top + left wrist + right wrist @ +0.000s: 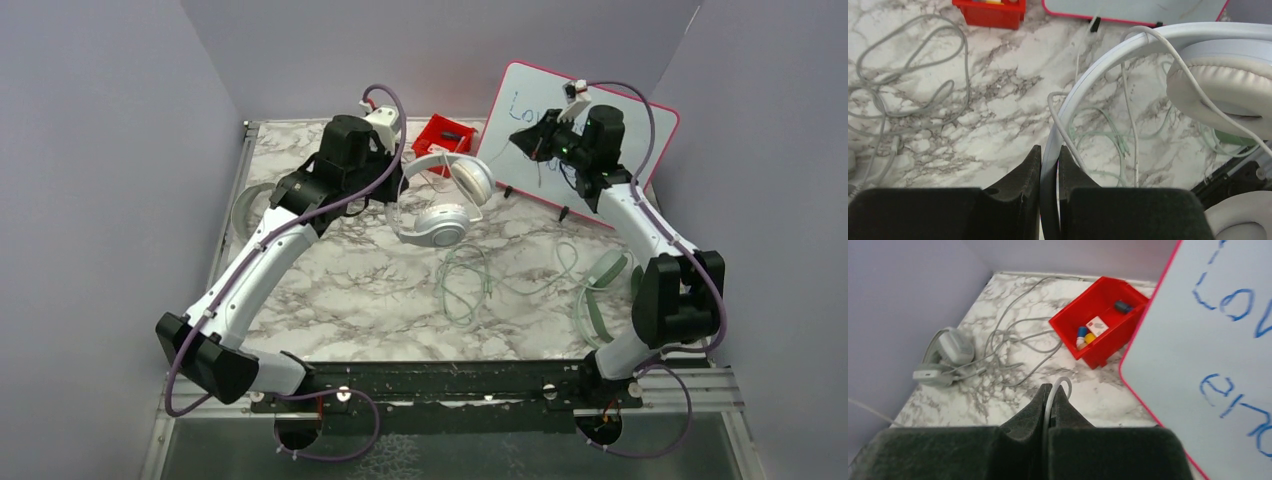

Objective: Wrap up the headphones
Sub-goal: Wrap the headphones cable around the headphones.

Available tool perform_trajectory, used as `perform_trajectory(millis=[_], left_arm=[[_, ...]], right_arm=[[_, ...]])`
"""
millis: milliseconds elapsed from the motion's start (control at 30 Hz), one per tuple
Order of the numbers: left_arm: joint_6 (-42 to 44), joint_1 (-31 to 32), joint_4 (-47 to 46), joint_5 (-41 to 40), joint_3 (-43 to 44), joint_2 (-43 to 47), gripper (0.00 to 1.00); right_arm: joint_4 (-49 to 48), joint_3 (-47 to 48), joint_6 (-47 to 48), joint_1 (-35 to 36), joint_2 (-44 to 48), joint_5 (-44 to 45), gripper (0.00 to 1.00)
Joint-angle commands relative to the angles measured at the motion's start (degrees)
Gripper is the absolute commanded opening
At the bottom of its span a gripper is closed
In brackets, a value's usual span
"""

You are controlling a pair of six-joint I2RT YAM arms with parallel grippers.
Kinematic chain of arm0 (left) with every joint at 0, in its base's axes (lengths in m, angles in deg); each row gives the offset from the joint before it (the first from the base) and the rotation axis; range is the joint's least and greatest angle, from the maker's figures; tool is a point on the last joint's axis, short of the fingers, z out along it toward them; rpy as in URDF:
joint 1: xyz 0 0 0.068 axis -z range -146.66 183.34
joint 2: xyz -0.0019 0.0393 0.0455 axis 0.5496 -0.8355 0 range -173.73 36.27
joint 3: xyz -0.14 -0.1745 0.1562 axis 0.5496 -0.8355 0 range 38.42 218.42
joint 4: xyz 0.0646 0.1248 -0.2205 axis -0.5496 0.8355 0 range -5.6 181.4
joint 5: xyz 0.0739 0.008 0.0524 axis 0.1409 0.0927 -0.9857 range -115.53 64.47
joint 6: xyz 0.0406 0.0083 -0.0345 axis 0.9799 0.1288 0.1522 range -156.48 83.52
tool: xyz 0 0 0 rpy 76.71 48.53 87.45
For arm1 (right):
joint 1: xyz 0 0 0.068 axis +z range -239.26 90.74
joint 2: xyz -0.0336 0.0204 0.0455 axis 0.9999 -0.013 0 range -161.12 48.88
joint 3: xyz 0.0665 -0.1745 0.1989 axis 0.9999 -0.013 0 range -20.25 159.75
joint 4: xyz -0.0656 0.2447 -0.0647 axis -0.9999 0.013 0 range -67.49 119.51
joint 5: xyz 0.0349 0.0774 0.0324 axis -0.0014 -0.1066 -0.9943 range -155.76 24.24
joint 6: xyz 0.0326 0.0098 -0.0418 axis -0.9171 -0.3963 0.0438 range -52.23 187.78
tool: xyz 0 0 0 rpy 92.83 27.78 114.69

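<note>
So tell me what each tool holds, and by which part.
Left tool grips the white headphones by the headband. Right tool pinches a loop of thin white cable.

Left end effector (1049, 156) clamped, held aloft; right end effector (1049, 399) pinched shut, aloft.

Marble counter (330, 300): red bin (440, 135) at far edge, mid; whiteboard (525, 95) propped at far-right corner. Mint headphones (597, 290) by right edge, mint cable (465, 285) looped twd center. Grey headphones (945, 357) at left edge w/ tangled grey cable (1013, 340).
</note>
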Motion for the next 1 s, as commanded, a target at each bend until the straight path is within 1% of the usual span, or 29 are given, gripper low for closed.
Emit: perform_trajectory(millis=[0, 133, 267, 367, 467, 633, 833, 900, 967], left_arm=[[-0.62, -0.30, -1.30, 7.34, -2.06, 5.59, 0.00], [0.53, -0.24, -0.09, 9.58, -3.29, 6.38, 0.00], [2.52, -0.23, 1.88, 9.28, -4.64, 7.09, 0.00], [3.10, -0.25, 2.84, 9.05, -5.60, 7.36, 0.00], [3.13, -0.26, 2.86, 9.77, -6.40, 7.61, 0.00], [3.39, -0.23, 2.81, 9.56, -6.82, 7.92, 0.00], [3.51, -0.26, 2.06, 10.42, -6.32, 8.41, 0.00], [3.48, -0.23, 1.94, 10.16, -5.92, 8.73, 0.00], [3.33, -0.27, 1.98, 8.18, -5.76, 9.22, 0.00]], right_arm=[[2.38, 3.94, 1.83, -2.35, -2.19, 1.76, 0.00], [3.16, 5.85, 2.18, -4.77, -2.09, 3.89, 0.00], [5.64, 8.97, 2.83, -8.08, -1.74, 7.68, 0.00], [6.37, 10.58, 2.45, -11.28, -1.52, 7.68, 0.00], [8.06, 11.74, 4.12, -12.24, -1.46, 9.36, 0.00], [8.04, 10.32, 3.50, -14.44, -0.85, 9.73, 0.00], [7.50, 9.14, 3.52, -14.67, -1.50, 7.77, 0.00], [8.14, 8.64, 3.55, -14.68, -1.88, 8.99, 0.00], [8.31, 7.49, 3.59, -14.77, -1.51, 10.44, 0.00]])
